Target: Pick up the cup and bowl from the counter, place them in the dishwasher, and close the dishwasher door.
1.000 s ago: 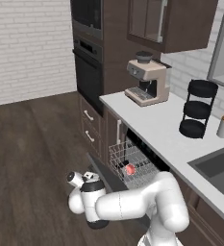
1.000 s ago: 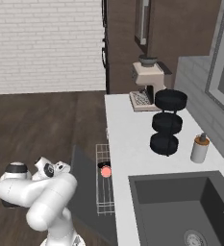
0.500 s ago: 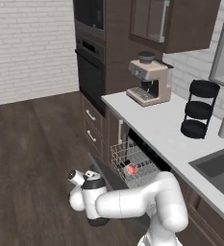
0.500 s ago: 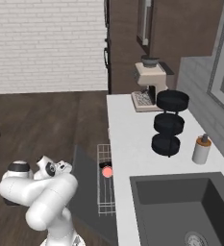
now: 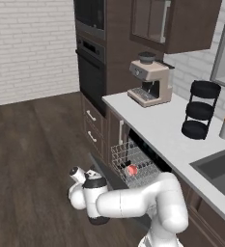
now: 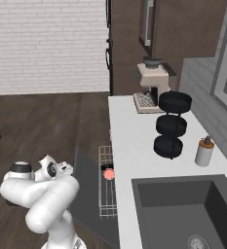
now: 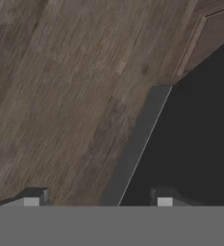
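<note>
The dishwasher door hangs dropped open, a flat dark grey panel low over the wood floor. The wire rack is pulled out over it. In the rack lies the cup, its salmon-red inside showing. A small dark round shape that looks like the bowl sits right beside it. My gripper is open and points down at the door's outer edge, which runs between the two fingertips. The hand hovers low at the door's far corner.
On the pale counter stand a coffee machine, a black three-tier stand and a dispenser bottle. The dark sink lies to the right. Brown drawers and the wall oven stand past the dishwasher.
The base views have shifted slightly, so the camera moved a little. My hand has stayed low by the door's outer edge, rising only slightly.
</note>
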Controlling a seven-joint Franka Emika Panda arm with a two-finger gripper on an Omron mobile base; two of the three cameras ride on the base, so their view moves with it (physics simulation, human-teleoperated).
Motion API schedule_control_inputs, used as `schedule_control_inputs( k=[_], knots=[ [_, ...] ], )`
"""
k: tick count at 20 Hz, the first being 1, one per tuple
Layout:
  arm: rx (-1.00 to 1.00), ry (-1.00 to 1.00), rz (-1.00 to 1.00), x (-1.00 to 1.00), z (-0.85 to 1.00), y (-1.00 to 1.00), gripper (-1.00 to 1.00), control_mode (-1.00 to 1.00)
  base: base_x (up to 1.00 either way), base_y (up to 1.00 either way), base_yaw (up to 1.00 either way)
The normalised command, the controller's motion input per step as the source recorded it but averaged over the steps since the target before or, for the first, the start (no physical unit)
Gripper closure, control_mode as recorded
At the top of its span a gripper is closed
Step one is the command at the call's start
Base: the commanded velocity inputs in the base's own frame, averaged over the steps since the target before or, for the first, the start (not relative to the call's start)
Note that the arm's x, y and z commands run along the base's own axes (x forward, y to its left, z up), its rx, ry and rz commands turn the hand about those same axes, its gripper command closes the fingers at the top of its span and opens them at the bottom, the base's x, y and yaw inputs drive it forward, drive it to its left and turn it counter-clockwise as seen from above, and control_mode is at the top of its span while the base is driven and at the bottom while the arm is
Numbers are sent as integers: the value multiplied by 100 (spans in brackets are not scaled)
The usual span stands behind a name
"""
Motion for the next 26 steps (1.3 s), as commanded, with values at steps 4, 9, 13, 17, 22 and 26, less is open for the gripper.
schedule_control_inputs(
  k=[4,9,13,17,22,26],
  knots=[
    [-20,14,-12,56,-84,-100,-100,-100,0,0,0],
    [-18,14,-12,53,-86,-100,-100,-100,0,0,0],
    [-18,15,-12,52,-91,-100,-100,-100,0,0,0],
    [-19,14,-13,49,-87,-100,-100,-100,0,0,0],
    [-32,8,-11,20,-65,-100,-100,-100,0,0,0],
    [-64,0,-8,0,-48,-100,-100,-100,0,0,0]
  ],
)
